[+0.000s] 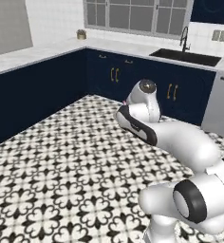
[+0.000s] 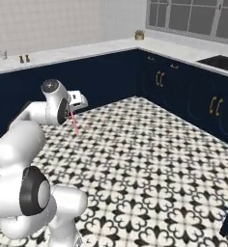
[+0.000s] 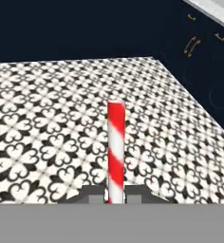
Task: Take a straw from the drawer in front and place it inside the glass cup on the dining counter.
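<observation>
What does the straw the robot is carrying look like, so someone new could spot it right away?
Start at the white arm over the black-and-white patterned floor and follow it to the gripper. Pinched between the two dark fingertips is the straw, a thin straight stick jutting out from the hand. Its red-and-white candy stripes set it apart from the navy cabinets and the floor.

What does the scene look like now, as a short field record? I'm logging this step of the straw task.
straw: red-and-white striped straw held between the fingertips, sticking out ahead of the hand
gripper: gripper shut on the straw, above the floor
floor: patterned black-and-white tiles
surroundings: navy cabinets with gold handles, sink under the window
shakers: two small brown ones on the worktop
</observation>
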Available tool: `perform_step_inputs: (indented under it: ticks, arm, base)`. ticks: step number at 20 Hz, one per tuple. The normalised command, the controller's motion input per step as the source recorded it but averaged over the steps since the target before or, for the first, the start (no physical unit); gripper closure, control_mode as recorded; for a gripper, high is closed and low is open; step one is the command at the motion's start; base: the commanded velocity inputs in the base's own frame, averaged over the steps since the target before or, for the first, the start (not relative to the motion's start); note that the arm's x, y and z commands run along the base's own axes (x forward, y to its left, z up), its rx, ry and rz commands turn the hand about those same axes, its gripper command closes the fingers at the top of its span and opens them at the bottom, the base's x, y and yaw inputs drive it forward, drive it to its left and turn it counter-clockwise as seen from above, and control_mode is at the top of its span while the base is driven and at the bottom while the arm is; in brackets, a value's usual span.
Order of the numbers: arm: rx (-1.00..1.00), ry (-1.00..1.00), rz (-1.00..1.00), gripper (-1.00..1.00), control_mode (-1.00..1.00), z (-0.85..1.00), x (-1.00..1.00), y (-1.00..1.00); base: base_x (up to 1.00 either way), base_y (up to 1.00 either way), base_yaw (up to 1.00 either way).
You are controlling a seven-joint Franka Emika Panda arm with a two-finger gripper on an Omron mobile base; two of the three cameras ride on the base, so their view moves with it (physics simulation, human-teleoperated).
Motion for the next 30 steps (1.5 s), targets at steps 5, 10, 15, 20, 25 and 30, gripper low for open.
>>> perform_step_inputs:
  ticks: [5, 10, 15, 20, 25, 30]
  arm:
    - [0.0, 0.0, 0.0, 1.0, 1.0, 0.0, 0.0, 0.0]
    - [0.0, 0.0, 0.0, 1.0, 1.0, 0.0, 0.0, 0.0]
    - [0.0, 0.0, 0.0, 1.0, 1.0, 0.0, 0.0, 0.0]
    - [0.0, 0.0, 0.0, 1.0, 1.0, 0.0, 0.0, 0.0]
    - [0.0, 0.0, 0.0, 1.0, 1.0, 0.0, 0.0, 0.0]
    - [0.0, 0.0, 0.0, 1.0, 1.0, 0.0, 0.0, 0.0]
  base:
    - [0.38, 0.97, 0.34]
    - [0.32, 1.0, 0.13]
    - [0.3, 1.0, -0.03]
    - [0.39, 1.0, -0.15]
    - [0.31, 1.0, -0.23]
    - [0.19, 1.0, -0.24]
